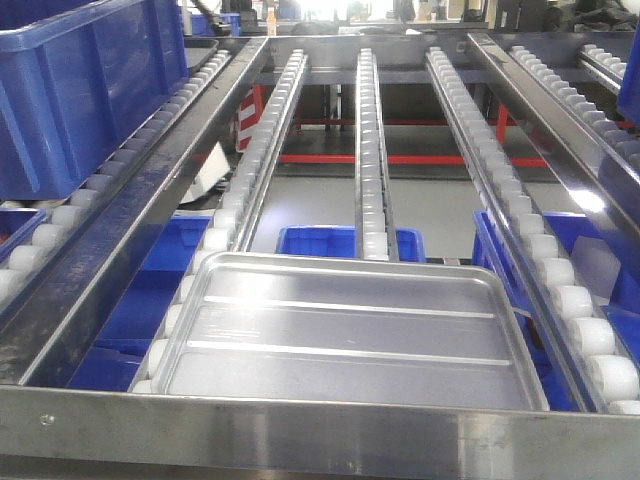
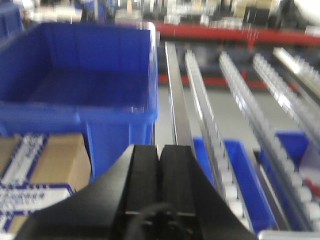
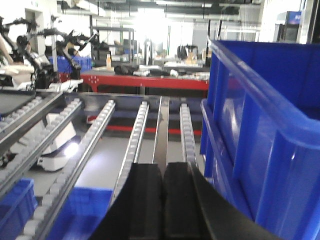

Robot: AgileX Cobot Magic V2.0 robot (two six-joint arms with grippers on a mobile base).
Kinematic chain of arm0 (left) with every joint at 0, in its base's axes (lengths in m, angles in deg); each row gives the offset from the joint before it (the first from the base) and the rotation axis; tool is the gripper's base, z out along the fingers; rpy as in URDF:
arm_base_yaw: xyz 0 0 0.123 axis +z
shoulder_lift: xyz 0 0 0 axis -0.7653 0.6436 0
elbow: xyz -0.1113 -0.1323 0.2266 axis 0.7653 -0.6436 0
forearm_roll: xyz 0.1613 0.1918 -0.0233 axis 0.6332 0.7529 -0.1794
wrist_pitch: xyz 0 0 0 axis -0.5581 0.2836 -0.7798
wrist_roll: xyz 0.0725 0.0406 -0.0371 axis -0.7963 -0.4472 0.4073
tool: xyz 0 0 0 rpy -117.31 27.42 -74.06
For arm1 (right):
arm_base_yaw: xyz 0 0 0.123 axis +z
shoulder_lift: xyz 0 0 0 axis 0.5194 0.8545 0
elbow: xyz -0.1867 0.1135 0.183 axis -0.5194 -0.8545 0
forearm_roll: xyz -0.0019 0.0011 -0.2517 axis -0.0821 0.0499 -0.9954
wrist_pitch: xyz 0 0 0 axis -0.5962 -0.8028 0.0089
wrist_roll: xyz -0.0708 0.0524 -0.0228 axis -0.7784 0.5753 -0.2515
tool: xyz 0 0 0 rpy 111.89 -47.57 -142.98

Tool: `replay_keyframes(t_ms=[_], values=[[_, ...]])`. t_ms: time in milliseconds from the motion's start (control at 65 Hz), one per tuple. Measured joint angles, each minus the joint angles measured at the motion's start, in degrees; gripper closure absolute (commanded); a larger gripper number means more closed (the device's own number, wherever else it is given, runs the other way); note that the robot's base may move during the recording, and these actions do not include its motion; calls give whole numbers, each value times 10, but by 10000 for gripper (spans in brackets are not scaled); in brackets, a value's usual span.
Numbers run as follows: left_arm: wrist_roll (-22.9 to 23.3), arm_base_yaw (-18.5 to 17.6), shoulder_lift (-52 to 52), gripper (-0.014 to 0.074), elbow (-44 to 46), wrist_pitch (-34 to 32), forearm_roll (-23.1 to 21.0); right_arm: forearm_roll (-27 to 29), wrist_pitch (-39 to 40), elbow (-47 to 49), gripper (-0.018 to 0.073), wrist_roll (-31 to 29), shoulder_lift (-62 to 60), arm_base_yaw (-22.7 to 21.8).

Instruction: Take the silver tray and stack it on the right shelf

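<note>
The silver tray, shiny with two long ridges, lies flat on the white rollers of a steel roller rack. It rests against the rack's broad brushed-steel front rail. I cannot tell whether this level is the right shelf. Neither gripper shows in the front view. My left gripper is shut and empty above a steel rail beside a blue bin; the tray's far edge just shows at the bottom right of its view. My right gripper is shut and empty above roller tracks, next to a tall blue bin; the tray is not in its view.
A large blue bin sits on the left lane, also in the left wrist view, with a cardboard box below it. Another blue bin stands at the right. Blue bins lie below the rollers. A further roller lane runs at right.
</note>
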State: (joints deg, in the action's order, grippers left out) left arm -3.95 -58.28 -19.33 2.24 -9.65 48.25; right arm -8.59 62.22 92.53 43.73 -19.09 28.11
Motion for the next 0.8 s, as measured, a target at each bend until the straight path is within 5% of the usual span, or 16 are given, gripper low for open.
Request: replay_keyframes(t_ms=[108,277,523,800], values=[[0,0,52,685,25,14,-8,0,-5,1,193,0,14,0],[0,-18,115,671,65,64,-9,0,-17,1,183,0,18,18],[-3,-78,175,292,84,90,-13,0,-32,3,183,1,41,90],[-4,-149,233,302,85,92,-62,15,-34,4,185,2,138,206]])
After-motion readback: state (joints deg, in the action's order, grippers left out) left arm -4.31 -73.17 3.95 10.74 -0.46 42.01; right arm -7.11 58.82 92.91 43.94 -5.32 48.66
